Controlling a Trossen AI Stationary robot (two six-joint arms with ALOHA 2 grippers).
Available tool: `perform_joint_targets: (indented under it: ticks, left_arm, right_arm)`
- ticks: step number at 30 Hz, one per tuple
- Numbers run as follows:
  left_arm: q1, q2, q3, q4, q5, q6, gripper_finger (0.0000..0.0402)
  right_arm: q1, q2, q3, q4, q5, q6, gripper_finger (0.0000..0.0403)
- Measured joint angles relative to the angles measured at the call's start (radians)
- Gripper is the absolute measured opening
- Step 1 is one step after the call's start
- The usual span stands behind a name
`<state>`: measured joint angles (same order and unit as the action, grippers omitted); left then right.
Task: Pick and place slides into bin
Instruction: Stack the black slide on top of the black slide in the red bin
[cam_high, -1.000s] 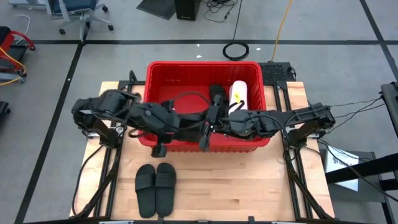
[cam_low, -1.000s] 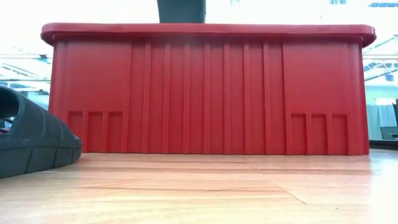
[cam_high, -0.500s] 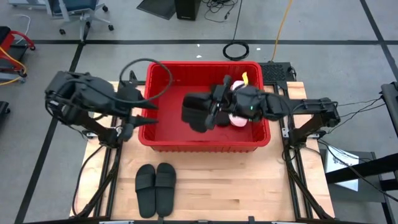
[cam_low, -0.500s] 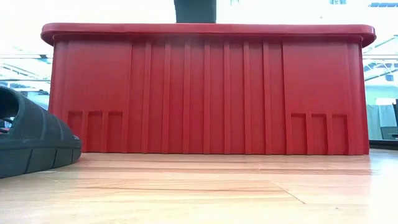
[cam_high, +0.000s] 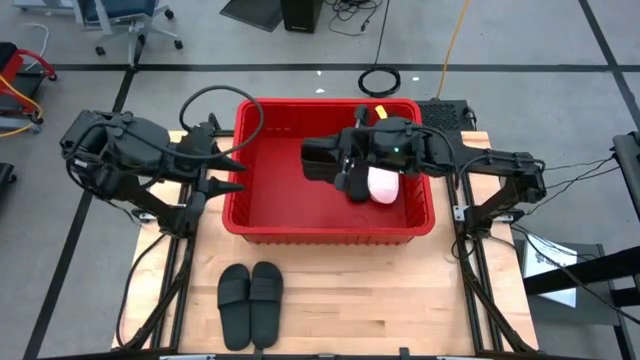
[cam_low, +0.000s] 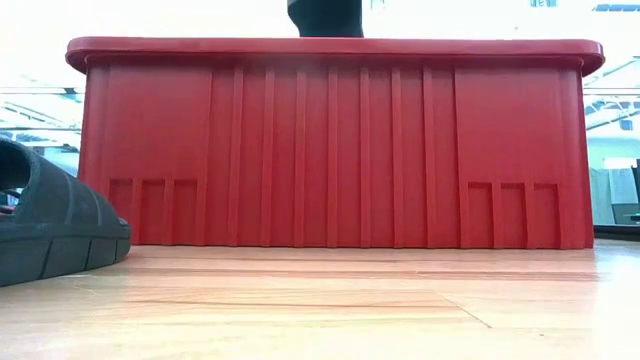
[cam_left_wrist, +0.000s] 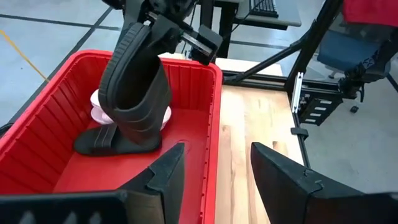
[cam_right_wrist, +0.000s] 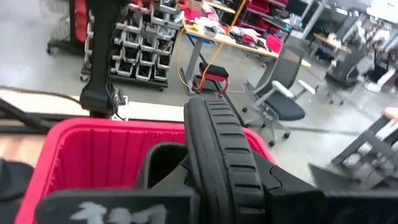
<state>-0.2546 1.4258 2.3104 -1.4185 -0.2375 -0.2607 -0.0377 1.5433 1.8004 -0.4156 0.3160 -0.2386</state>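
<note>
Two matte black slide sandals with wide straps (cam_high: 249, 303) lie side by side on the pale wooden bench (cam_high: 400, 300), just in front of the large rectangular red plastic bin (cam_high: 240, 180) with its thick rim and sloping walls. In the low view the toe of one of them (cam_low: 50, 235) shows beside the bin's ribbed front wall (cam_low: 330, 150). The right claw (cam_high: 345, 172) hangs over the middle of the bin, its fingers closed on a third black ribbed-sole sandal (cam_high: 322, 160), which it holds lifted above the bin floor; the left wrist view shows that sandal (cam_left_wrist: 134, 81) hanging nearly upright from the claw, sole outward. Below it inside the bin rest a fourth black sandal (cam_left_wrist: 109, 140) lying flat on the red floor and a pale pink sandal (cam_high: 383, 185) toward the bin's right wall, the two touching. The left claw (cam_high: 228, 172) is off to the left of the bin, outside its left wall, with its two dark fingers (cam_left_wrist: 168, 177) spread apart and holding nothing.
</note>
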Motion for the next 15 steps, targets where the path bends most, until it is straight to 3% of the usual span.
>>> perform_joint_targets:
  ticks: [15]
  left_arm:
    - [0.0,0.001,-0.01,-0.025,-0.059,0.022,0.0175]
  right_arm:
    - [-0.056,-0.001,0.002,-0.097,-0.062,-0.187,0.0036]
